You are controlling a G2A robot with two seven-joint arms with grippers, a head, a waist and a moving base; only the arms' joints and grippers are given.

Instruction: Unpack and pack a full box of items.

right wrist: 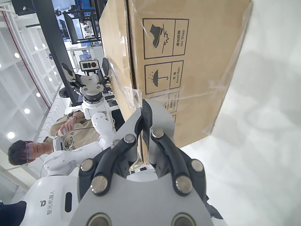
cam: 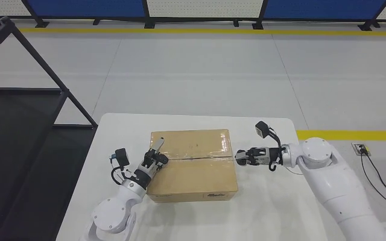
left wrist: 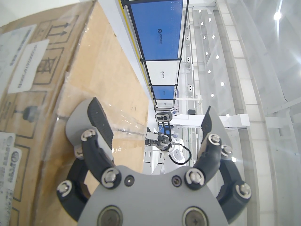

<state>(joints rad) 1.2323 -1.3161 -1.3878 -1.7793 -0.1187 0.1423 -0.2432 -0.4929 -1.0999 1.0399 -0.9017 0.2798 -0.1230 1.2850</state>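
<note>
Top view: cardboard box (cam: 192, 164) was seen closed on the white table (cam: 265, 205), flaps sealed with clear tape (cam: 193, 158) along the centre seam. Table surface around the box was plain white. Beyond the box, grey floor (cam: 199, 72) was crossed by a yellow line (cam: 181, 30), with blue and white partition panels (cam: 84, 7) behind that line. A black frame (cam: 36, 90) was seen off the box's left-arm side, beside the table. A second yellow stripe (cam: 338, 134) was noted on the floor past the box's right-arm side.

Left gripper (cam: 160, 152) was placed at the box's left end, at the seam, by the top edge. Its fingers were spread wide and empty. In the left wrist view one finger pad (left wrist: 98, 116) was seen lying over the crinkled tape at the box's upper edge; actual contact could not be confirmed. The other finger was held off the box, in open air.

Right gripper (cam: 240, 158) was placed at the opposite end of the box, level with the same seam. In the right wrist view its fingers (right wrist: 147, 114) were seen pressed together, tips right at the loose tape end on the box's top edge. Whether tape was pinched between them could not be told. The box side facing that gripper was printed with handling symbols, and tape was wrapped down over that face.
</note>
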